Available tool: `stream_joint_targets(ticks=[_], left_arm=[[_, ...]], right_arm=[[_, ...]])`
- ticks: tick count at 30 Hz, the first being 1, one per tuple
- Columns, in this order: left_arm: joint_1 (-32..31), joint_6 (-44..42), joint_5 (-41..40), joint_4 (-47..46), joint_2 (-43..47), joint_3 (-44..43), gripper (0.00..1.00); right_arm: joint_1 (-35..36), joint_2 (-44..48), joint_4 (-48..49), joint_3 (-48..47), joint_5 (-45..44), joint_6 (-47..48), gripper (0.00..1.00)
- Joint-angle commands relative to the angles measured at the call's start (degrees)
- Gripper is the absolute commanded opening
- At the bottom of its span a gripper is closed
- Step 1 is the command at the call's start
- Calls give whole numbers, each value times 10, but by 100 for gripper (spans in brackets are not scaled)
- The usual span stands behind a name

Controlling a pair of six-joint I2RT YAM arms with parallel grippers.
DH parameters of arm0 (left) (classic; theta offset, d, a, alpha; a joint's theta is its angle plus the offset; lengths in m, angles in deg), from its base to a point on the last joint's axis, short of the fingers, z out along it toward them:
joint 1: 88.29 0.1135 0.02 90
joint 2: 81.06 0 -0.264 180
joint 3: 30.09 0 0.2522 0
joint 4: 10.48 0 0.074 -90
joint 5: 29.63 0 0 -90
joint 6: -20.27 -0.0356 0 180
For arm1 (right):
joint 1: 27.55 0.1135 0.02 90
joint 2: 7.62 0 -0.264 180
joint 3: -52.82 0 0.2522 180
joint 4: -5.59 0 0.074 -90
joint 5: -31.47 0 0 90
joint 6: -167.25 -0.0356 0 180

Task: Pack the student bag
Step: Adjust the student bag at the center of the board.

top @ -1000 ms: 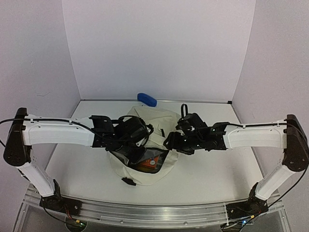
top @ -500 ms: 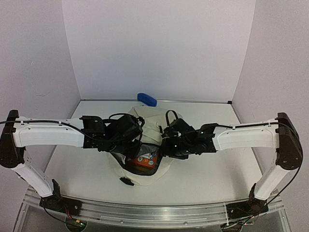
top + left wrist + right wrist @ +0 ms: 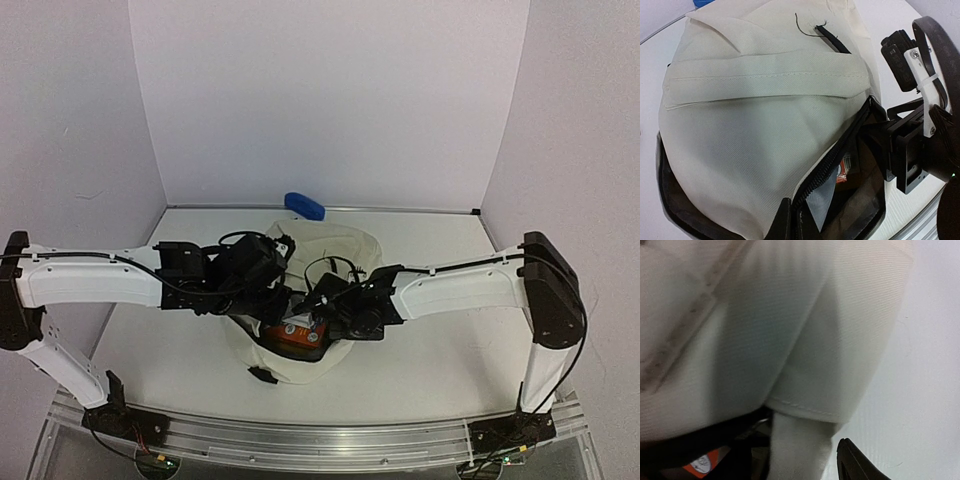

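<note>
Lying behind student bag [image 3: 340,245], blue object [image 3: 304,205]

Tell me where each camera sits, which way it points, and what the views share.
Top external: above and behind the robot, looking down at the table; left arm and right arm reach inward to the student bag.
Left wrist: on the left arm, looking across the bag's cream top to its open zipper; the right gripper shows at right.
Right wrist: close up on the bag's fabric, blurred; one own fingertip at the bottom.
Shared: top and right wrist show the orange packet inside.
</note>
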Motion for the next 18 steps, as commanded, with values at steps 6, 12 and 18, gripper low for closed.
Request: stream_joint_targets(ticks=[6,12,18], left_arm=[[4,-4,37,-79,-6,-8,0],[3,-21,107,-150,-43,-27,0],[6,-9,149,-189,-77,-32,0]], right_arm=[[-21,83,-134,32,-152,-83,51],[-86,138,-70,137,-110,-53,40],[-114,203,102,223,-42,41,43]])
